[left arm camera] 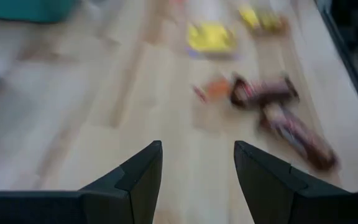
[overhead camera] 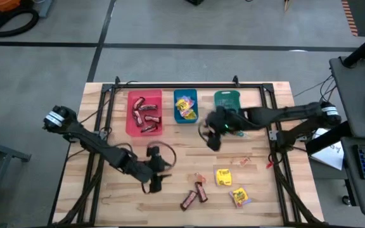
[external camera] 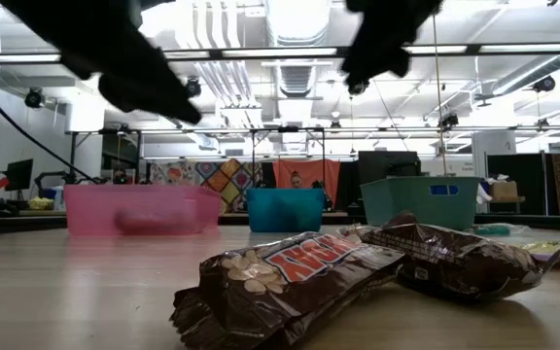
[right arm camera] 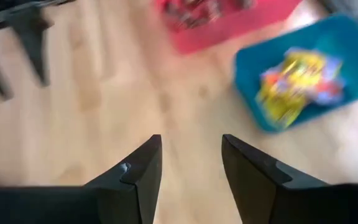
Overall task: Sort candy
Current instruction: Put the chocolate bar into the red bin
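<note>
Over the table, both grippers hang empty, fingers spread.
Left gripper (overhead camera: 155, 179) sits beside the loose candy (overhead camera: 195, 192) at the front; right gripper (overhead camera: 211, 138) hovers just below the blue bin (overhead camera: 185, 118).

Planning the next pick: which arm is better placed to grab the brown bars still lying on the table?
Probably the left. Its open gripper hangs empty just beside the brown bars; the right gripper, also open and empty, is up by the blue bin.

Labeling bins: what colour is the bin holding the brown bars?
Pink-red. The bin with the brown bars shows best in the high view.
</note>
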